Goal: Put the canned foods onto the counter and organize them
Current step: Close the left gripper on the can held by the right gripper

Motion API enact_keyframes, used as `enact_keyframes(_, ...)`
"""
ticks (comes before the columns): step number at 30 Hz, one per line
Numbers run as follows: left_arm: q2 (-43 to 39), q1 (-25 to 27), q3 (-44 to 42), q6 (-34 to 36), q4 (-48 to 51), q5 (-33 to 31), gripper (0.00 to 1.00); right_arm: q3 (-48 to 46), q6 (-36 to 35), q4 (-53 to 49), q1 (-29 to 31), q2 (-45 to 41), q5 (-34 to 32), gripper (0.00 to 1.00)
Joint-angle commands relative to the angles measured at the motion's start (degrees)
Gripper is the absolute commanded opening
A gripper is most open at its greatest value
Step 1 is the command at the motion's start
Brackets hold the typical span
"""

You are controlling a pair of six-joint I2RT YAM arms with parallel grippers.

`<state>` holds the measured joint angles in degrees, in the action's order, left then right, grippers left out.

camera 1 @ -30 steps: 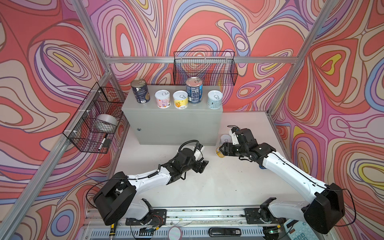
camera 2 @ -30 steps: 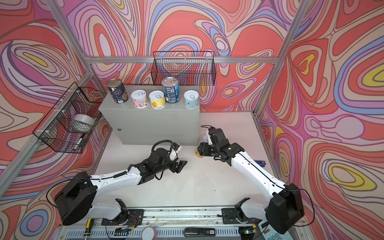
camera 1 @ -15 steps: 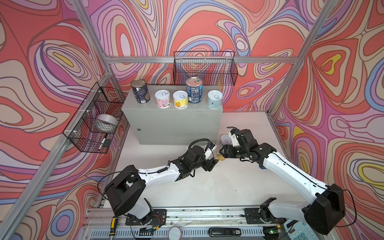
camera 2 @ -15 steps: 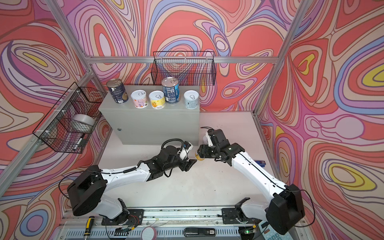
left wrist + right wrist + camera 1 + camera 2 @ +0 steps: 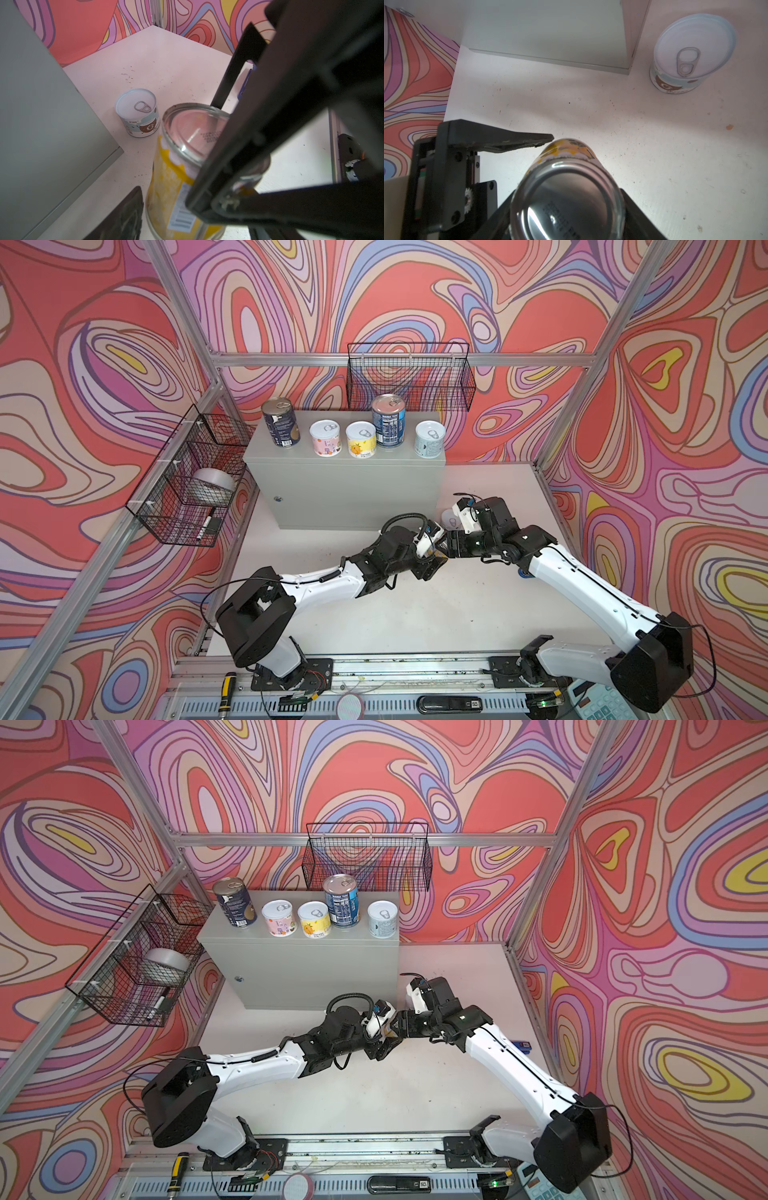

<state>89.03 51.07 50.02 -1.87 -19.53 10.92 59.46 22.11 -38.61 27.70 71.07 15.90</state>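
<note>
Five canned foods stand in a row on the grey counter (image 5: 345, 489): a tall dark blue one (image 5: 281, 423), a pink one (image 5: 326, 438), a yellow one (image 5: 361, 440), a second tall blue one (image 5: 388, 420) and a pale-blue one (image 5: 430, 439). A white can (image 5: 138, 113) stands on the table by the counter's right corner. My right gripper (image 5: 451, 545) is shut on an orange can (image 5: 566, 199), held tilted above the table with its base up. My left gripper (image 5: 434, 558) straddles the can's lid end. One finger (image 5: 124, 216) lies close along the label. The other finger is hidden, so contact is unclear.
A wire basket (image 5: 183, 489) on the left wall holds a grey tape roll (image 5: 214, 485). Another basket (image 5: 409, 377) hangs on the back wall above the counter. A small blue item (image 5: 521, 1046) lies on the table beside the right arm. A screwdriver (image 5: 226, 691) rests on the front rail.
My left arm has stretched to the right until its gripper reached the orange can, and its jaws have narrowed around it. The right gripper has kept hold of the can, almost in place.
</note>
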Motion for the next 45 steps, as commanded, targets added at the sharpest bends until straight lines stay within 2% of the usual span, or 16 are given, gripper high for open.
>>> enact_keyframes(1,0.4,0.1,1.0,1.2,-0.8,0.6,0.78,2.0,-0.5,0.8,-0.1,-2.4,3.4,0.35)
enact_keyframes(15,-1.5,0.2,-0.6,3.4,-1.5,2.1,0.78,2.9,-0.6,-1.6,-0.1,-2.6,8.4,0.35)
enact_keyframes(24,-2.7,0.2,-0.7,4.6,-1.3,5.9,0.77,3.5,-0.4,-3.3,-0.1,-2.5,9.5,0.36)
enact_keyframes(37,-1.7,0.1,0.3,5.5,-0.6,6.7,0.70,3.7,-1.0,-4.0,-0.1,-1.7,9.6,0.35)
enact_keyframes(45,-1.4,0.1,0.5,5.6,-1.0,5.8,0.61,3.6,-1.2,-3.8,-0.1,-1.4,9.5,0.35)
